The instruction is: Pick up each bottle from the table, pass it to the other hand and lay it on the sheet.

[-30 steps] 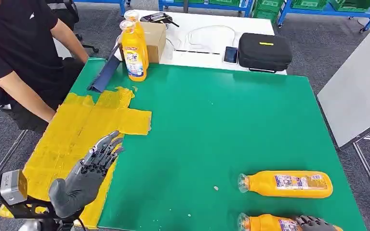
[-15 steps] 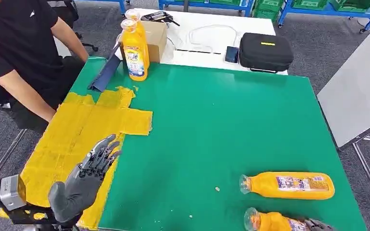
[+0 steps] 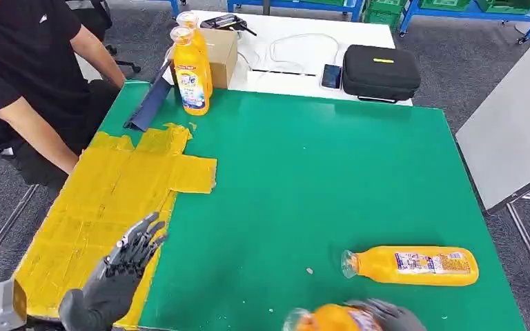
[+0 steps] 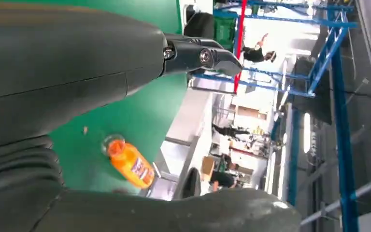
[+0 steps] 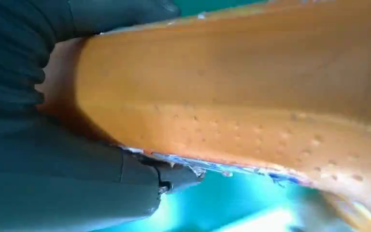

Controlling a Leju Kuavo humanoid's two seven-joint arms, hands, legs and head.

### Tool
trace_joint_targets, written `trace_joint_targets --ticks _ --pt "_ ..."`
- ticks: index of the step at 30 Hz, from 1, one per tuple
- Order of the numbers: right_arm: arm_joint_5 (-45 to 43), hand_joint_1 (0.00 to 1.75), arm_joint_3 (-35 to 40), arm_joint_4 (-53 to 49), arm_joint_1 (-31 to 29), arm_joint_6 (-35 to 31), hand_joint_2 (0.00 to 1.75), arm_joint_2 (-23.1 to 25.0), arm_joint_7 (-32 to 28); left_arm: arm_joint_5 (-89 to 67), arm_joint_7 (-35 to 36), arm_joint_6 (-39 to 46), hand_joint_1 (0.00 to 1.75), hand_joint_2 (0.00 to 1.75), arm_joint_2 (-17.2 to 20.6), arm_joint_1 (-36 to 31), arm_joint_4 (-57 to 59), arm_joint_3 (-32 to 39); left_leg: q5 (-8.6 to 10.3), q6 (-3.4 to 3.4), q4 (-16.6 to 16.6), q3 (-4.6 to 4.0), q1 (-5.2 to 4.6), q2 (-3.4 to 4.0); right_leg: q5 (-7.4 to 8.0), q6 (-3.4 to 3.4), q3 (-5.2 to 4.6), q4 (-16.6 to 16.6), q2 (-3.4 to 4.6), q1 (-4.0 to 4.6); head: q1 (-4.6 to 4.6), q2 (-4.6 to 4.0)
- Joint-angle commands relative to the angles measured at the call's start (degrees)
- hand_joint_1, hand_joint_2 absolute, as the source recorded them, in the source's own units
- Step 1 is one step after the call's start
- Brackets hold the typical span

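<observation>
Bottle blurred, cropped in right hand.

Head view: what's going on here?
The right hand grips an orange bottle at the near edge of the green table. The left hand is open over the yellow sheet, holding nothing. A second bottle lies on the table beside the held one, and two more stand at the far corner. A person sits alongside.
</observation>
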Motion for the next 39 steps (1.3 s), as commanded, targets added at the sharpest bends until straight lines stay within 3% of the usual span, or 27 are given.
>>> trace_joint_targets --ticks 1,2,9,11,16,17,20,24,25,29,39 --pt "-2.3 1.75 -21.1 -11.4 -0.3 13.6 1.75 28.6 -4.5 -0.8 -1.4 -1.9 0.00 0.00 -1.0 -2.6 3.5 -1.1 0.07 -0.15 0.0 0.02 0.04 -0.09 -0.08 -0.21 -0.14 0.0 -0.39 0.06 0.04 0.00" --pt "-1.7 1.75 -20.1 -11.1 -0.4 13.6 1.75 29.1 -4.6 -0.4 -1.1 -2.0 0.00 0.00 -1.0 -2.9 3.5 -1.5 0.07 -0.16 0.0 -0.05 0.08 -0.10 -0.13 -0.30 -0.55 0.0 -0.34 0.09 0.09 0.00" --pt "-5.9 1.75 -17.3 -8.1 -5.9 12.5 1.75 35.0 -3.8 2.8 2.6 -2.0 0.00 0.00 -1.2 -7.0 2.4 -5.3 0.04 -0.13 -0.1 -0.06 0.03 0.02 -0.11 -0.29 -0.37 0.0 -0.21 0.02 0.09 0.00" --pt "-5.8 1.75 -17.3 -8.1 -6.3 12.5 1.75 35.1 -3.5 2.8 2.9 -1.7 0.00 0.00 -1.3 -7.3 2.4 -5.5 0.06 -0.20 -0.1 0.01 0.03 0.08 -0.09 -0.27 0.11 0.0 -0.22 0.02 0.09 0.00" --pt "-7.8 1.75 -17.9 -8.3 -6.1 13.0 1.75 35.7 -3.3 2.3 2.9 -1.5 0.00 0.00 -1.1 -7.3 2.2 -5.6 0.08 -0.21 0.0 0.00 0.00 0.10 -0.09 -0.27 0.11 0.0 -0.27 0.00 0.09 0.00" --pt "-7.9 1.75 -18.1 -8.2 -6.4 13.3 1.75 36.3 -3.3 0.4 3.2 -0.3 0.00 1.75 -1.5 -7.7 1.9 -5.7 0.07 -0.20 0.0 0.00 0.00 0.08 -0.09 -0.27 0.10 0.0 -0.24 0.00 0.11 0.00" --pt "-7.5 1.75 -17.7 -8.1 -6.9 13.4 1.75 38.9 -2.5 -5.4 5.8 4.6 0.00 1.75 -3.3 -8.7 0.6 -6.0 0.08 -0.20 0.0 -0.05 0.01 0.08 -0.09 -0.27 0.06 0.1 -0.26 0.01 0.09 0.00" --pt "2.3 1.75 -13.5 -7.0 -7.7 11.4 1.75 40.3 -2.7 -3.6 8.4 7.1 0.00 1.75 -4.0 -9.6 0.6 -7.8 0.09 -0.24 0.0 -0.05 0.02 0.18 -0.08 -0.30 0.04 0.1 -0.29 0.02 0.11 0.00" --pt "4.3 1.75 -11.0 -4.8 -9.2 10.7 1.75 37.2 -2.9 -2.0 8.0 6.7 0.00 1.75 -3.7 -10.2 0.7 -9.3 0.08 -0.20 0.0 -0.02 0.01 0.13 -0.07 -0.27 0.05 0.1 -0.22 0.01 0.09 0.00" --pt "5.4 1.75 -8.4 -0.3 -11.4 8.5 1.75 35.2 -4.8 -0.9 8.3 8.1 0.00 1.75 -4.2 -10.1 -0.1 -11.5 0.08 -0.18 -0.1 0.01 0.04 0.17 -0.04 -0.25 0.11 0.0 -0.13 0.03 0.07 0.00" --pt "7.4 1.75 -0.9 11.5 -23.2 5.4 1.75 36.3 -4.6 -1.5 5.2 13.8 0.00 1.75 -5.4 -14.4 -2.0 -15.2 0.13 -0.26 0.0 -0.04 0.05 0.33 0.00 -0.31 0.06 0.1 -0.16 0.05 0.11 0.00"
